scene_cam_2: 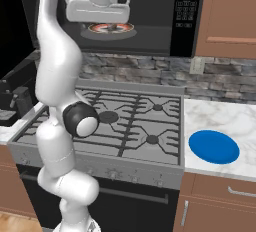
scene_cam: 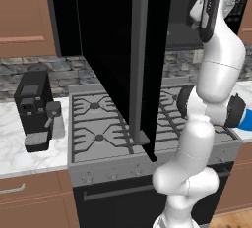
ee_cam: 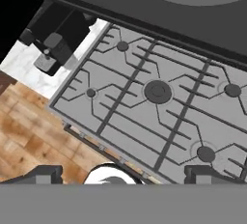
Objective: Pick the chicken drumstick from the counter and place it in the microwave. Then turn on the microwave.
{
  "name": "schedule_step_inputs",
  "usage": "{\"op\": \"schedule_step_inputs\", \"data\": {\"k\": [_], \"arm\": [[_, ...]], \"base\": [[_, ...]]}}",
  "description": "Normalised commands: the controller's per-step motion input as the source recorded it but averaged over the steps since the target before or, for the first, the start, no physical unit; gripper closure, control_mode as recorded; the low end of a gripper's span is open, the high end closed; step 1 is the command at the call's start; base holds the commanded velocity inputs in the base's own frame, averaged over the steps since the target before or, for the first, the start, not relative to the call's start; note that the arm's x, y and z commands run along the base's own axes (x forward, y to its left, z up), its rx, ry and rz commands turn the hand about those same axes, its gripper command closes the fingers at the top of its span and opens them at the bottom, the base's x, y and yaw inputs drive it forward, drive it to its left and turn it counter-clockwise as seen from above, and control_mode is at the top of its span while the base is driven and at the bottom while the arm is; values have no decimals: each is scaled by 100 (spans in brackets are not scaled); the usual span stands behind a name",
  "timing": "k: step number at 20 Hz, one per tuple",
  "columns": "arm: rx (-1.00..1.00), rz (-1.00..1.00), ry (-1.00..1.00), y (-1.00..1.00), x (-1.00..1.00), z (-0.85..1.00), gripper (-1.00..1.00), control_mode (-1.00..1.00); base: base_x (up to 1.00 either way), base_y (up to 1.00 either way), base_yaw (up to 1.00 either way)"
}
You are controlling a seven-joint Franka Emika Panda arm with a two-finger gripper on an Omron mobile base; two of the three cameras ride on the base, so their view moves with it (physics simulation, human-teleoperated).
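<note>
The bench (scene_cam_2: 225, 116) was white marble with grey veins, on brown wooden drawers. A grey gas stove top (scene_cam_2: 125, 121) sat in the middle of it. On the right part lay a flat blue plate (scene_cam_2: 214, 146), near the stove. On the left part stood a small black coffee machine (scene_cam: 34, 108), just beside the stove.

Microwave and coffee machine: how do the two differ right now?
The microwave hangs above the stove, while the coffee machine stands on the marble counter left of it. The microwave is wide, with its door swung open; the coffee machine is small, narrow and upright. Both are black.
</note>
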Motion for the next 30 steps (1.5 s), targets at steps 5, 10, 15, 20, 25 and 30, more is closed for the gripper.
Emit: {"op": "schedule_step_inputs", "data": {"k": [5,10,15,20,25,30], "arm": [[0,0,-29,-6,-62,-75,-100,-100],[-1,0,-37,0,-67,-73,-100,-100],[-4,0,-45,0,-75,-67,-100,-100],[-14,0,-48,3,-75,-65,-100,-100],[-20,0,-46,3,-64,-64,-100,-100],[-9,-3,-25,0,-24,-36,-100,-100]], "base": [[0,0,0],[0,0,0],[0,0,0],[0,0,0],[0,0,0],[0,0,0]]}}
